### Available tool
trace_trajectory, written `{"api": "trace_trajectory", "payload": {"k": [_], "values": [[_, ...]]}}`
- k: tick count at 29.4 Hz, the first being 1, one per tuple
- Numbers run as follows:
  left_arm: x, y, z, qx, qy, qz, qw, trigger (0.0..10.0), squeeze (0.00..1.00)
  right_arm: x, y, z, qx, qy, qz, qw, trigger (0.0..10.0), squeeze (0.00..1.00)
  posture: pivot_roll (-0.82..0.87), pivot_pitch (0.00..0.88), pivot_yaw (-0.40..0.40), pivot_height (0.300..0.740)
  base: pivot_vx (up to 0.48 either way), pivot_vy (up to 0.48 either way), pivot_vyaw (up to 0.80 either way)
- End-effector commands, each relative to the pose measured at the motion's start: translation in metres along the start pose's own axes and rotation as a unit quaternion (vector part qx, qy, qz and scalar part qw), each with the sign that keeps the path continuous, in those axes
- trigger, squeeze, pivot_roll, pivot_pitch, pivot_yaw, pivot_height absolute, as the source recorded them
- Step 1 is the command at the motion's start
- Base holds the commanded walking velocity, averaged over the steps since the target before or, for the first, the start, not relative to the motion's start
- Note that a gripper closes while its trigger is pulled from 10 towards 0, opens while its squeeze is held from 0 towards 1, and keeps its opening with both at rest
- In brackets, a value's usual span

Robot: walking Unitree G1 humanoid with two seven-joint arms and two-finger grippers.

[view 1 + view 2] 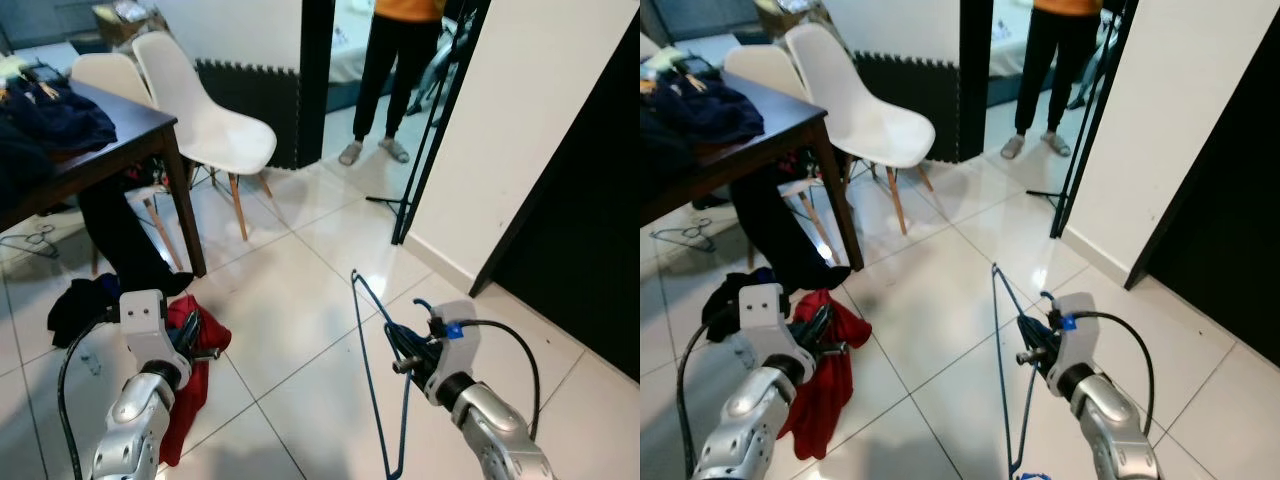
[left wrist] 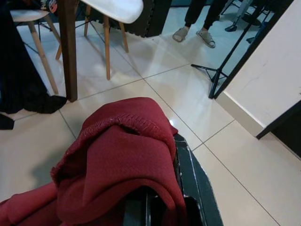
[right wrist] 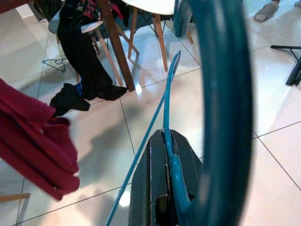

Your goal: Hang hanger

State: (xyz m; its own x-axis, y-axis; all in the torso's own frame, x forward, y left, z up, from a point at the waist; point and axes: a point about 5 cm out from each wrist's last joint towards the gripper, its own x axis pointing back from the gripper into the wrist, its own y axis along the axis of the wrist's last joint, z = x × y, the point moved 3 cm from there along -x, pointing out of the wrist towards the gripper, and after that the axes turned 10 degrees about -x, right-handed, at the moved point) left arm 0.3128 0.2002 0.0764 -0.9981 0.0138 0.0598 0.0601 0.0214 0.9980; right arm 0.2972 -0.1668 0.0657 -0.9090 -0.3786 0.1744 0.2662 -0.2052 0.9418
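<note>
A blue wire hanger (image 1: pixel 372 370) stands on edge in front of me, its frame running down toward the floor. My right gripper (image 1: pixel 408 350) is shut on the hanger near its hook (image 3: pixel 221 113); the wire passes between the black fingers (image 3: pixel 160 183). My left gripper (image 1: pixel 197 338) is shut on a red garment (image 1: pixel 190 385), which drapes over its fingers (image 2: pixel 193 188) and hangs down below the arm. Both arms are raised at the front of the head views.
A dark wooden table (image 1: pixel 120 150) with dark clothes on it stands at the left, with two white chairs (image 1: pixel 205 120) beside it. Dark clothes (image 1: pixel 75 300) lie on the tiled floor. A person (image 1: pixel 395 70) stands in the doorway ahead, beside a black stand (image 1: pixel 415 180).
</note>
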Motion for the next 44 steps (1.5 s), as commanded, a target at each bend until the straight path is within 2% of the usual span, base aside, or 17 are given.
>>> {"api": "trace_trajectory", "payload": {"k": [1,3,5,8,13,15,26,37,40,41,44], "values": [[-0.001,0.005,-0.002,-0.006,-0.005,-0.009,1.000,10.0,0.00,0.002,0.000,-0.003,-0.003,-0.006,0.002,1.000,10.0,0.00,0.09,0.073,-0.016,0.740,0.319,0.000,0.00],[-0.002,0.009,-0.004,-0.009,-0.009,-0.014,1.000,10.0,0.00,0.002,-0.001,-0.003,-0.002,-0.004,0.004,1.000,10.0,0.00,0.09,0.073,-0.017,0.740,0.330,0.000,0.00],[-0.009,0.028,-0.009,-0.021,-0.022,-0.041,0.999,10.0,0.00,0.001,0.000,-0.001,0.000,-0.002,0.006,1.000,10.0,0.00,0.08,0.072,-0.017,0.740,0.454,0.000,0.00],[-0.011,0.035,-0.011,-0.025,-0.028,-0.053,0.998,10.0,0.00,0.001,0.000,0.000,0.001,-0.001,0.007,1.000,10.0,0.00,0.09,0.071,-0.017,0.740,0.480,0.000,0.00],[-0.020,0.070,-0.023,-0.038,-0.054,-0.103,0.992,10.0,0.00,-0.002,0.005,0.002,0.003,0.002,-0.001,1.000,10.0,0.00,0.09,0.068,-0.014,0.740,0.480,0.000,0.00],[-0.021,0.076,-0.027,-0.038,-0.062,-0.111,0.991,10.0,0.00,-0.003,0.007,0.003,0.002,0.000,-0.004,1.000,10.0,0.00,0.09,0.068,-0.013,0.740,0.480,0.000,0.00],[-0.015,0.074,-0.041,-0.034,-0.094,-0.104,0.990,10.0,0.00,-0.005,0.010,-0.001,0.003,-0.018,-0.009,1.000,10.0,0.00,0.09,0.068,-0.013,0.740,0.480,0.000,0.00],[-0.008,0.071,-0.045,-0.031,-0.103,-0.096,0.990,10.0,0.00,-0.010,0.021,-0.002,0.004,-0.028,-0.028,0.999,10.0,0.00,0.10,0.069,-0.019,0.740,0.480,0.000,0.00],[-0.007,0.072,-0.044,-0.030,-0.101,-0.097,0.990,10.0,0.00,-0.011,0.024,-0.001,0.005,-0.027,-0.033,0.999,10.0,0.00,0.10,0.068,-0.022,0.740,0.480,0.000,0.80],[-0.007,0.081,-0.043,-0.033,-0.092,-0.107,0.989,10.0,0.00,-0.014,0.031,0.003,0.012,-0.013,-0.040,0.999,10.0,0.00,0.11,0.067,-0.025,0.740,0.480,0.000,0.80],[-0.008,0.085,-0.043,-0.035,-0.087,-0.111,0.989,10.0,0.00,-0.016,0.035,0.005,0.015,-0.007,-0.043,0.999,10.0,0.00,0.11,0.067,-0.025,0.740,0.480,0.000,0.80]]}}
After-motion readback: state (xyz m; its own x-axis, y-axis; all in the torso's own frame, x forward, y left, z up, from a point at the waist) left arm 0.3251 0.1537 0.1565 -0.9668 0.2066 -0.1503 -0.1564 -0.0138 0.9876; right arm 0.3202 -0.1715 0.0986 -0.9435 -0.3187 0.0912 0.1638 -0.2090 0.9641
